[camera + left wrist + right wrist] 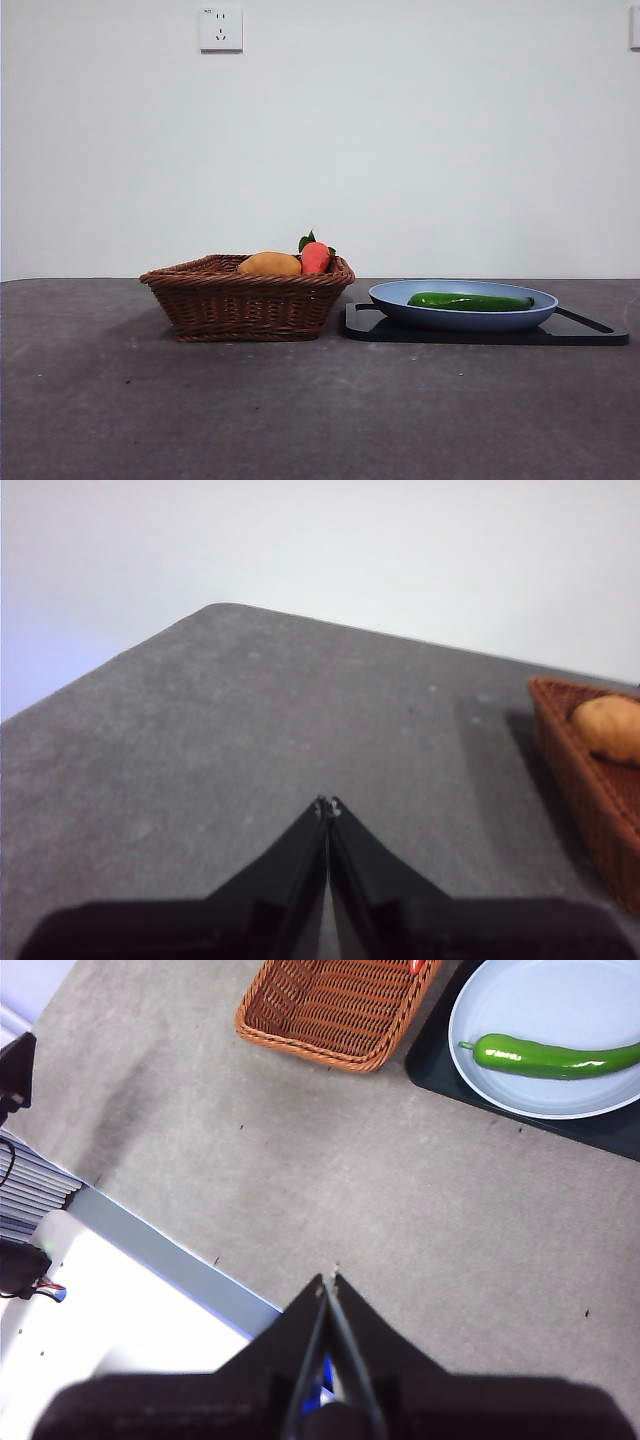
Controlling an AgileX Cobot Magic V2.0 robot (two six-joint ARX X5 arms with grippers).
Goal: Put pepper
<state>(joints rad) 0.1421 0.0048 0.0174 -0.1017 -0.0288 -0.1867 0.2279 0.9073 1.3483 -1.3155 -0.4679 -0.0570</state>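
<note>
The pepper [470, 301] is long, slim and glossy green. It lies on the blue plate [395, 295], which sits on a black tray [590, 330] at the right. It also shows in the right wrist view [555, 1058] on the plate [530, 1000]. My right gripper [328, 1282] is shut and empty, high above the table's front edge, well away from the pepper. My left gripper [327, 805] is shut and empty over bare table, to one side of the wicker basket [590, 780]. Neither arm shows in the front view.
A brown wicker basket [250, 297] stands left of the tray, holding a rounded orange-yellow fruit [270, 264] and a small red fruit with green leaves [315, 256]. The table's front edge [170, 1255] and equipment below it show in the right wrist view.
</note>
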